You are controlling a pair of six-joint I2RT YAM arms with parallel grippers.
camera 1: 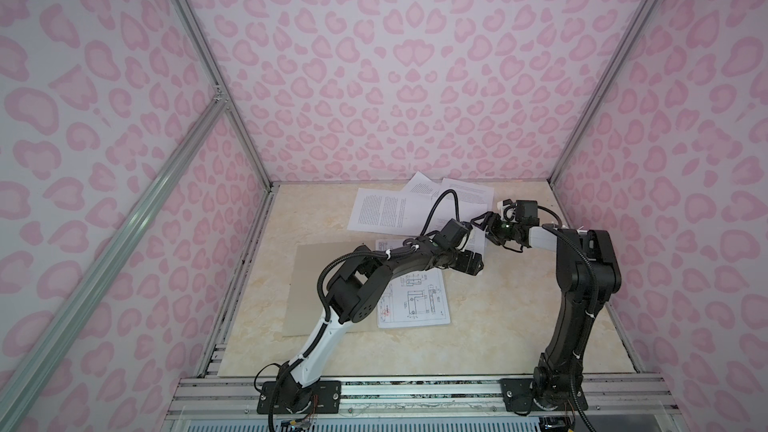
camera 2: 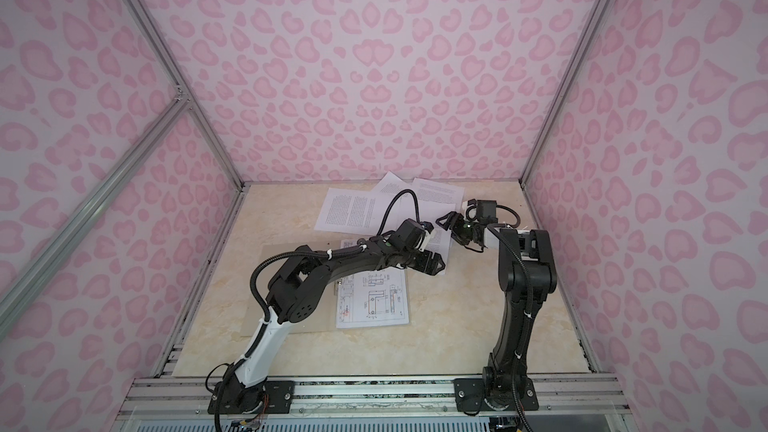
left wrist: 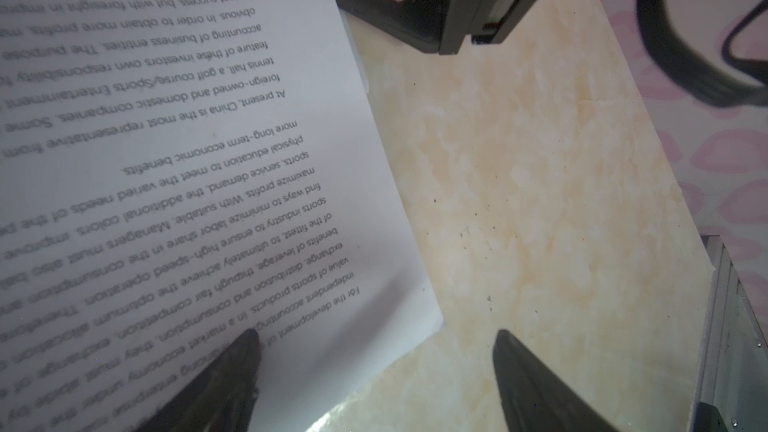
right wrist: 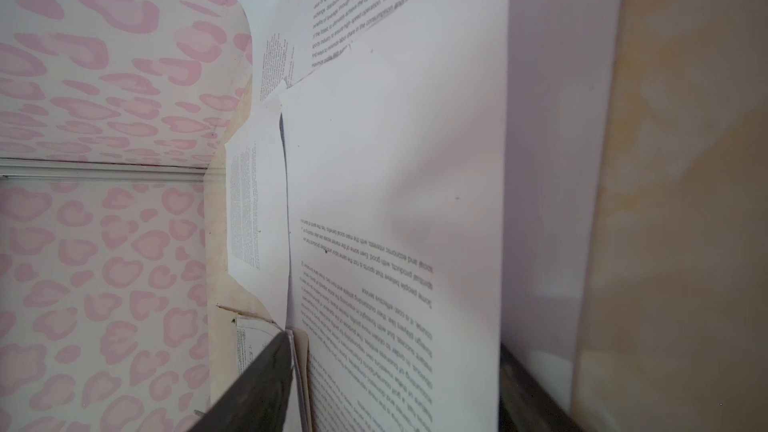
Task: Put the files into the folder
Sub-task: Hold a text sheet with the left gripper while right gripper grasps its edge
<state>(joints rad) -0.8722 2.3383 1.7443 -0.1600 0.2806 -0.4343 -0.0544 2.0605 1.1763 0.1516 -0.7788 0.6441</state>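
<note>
Left pincer: my left gripper (left wrist: pixel 376 332) stands wide apart and holds nothing.
Left pincer, placing: one finger (left wrist: pixel 237 371) is over the corner of a printed sheet (left wrist: pixel 166 160), and the other is over the bare tabletop (left wrist: pixel 519 180).
Left pincer, contact: I cannot tell whether the finger over the paper presses on it.
Right pincer: my right gripper (right wrist: pixel 395 340) has its jaws apart, not clamped on anything.
Right pincer, placing: a sheet of text (right wrist: pixel 395 151) fills the gap between the jaws. One finger is on the table's side of it, the other on the wall's side.
Right pincer, contact: I cannot tell whether either finger touches the paper.
Both pincers: in both top views they sit close together, right of centre and toward the back, at the near edge of the loose papers.
Files: most of the files (camera 1: pixel 380 211) lie at the back of the table, overlapping at differing angles and outside the folder.
Drawing sheet: the drawing sheet (camera 1: pixel 419 305) lies flat on the right part of the folder. My left arm (camera 1: pixel 374 272) crosses over its far end.
Folder: the folder (camera 1: pixel 301 297) lies flat on the tabletop, left of centre and nearer than the text sheets, partly under my left arm.
Surroundings: pink-patterned walls (camera 1: pixel 415 76) stand on three sides.
</note>
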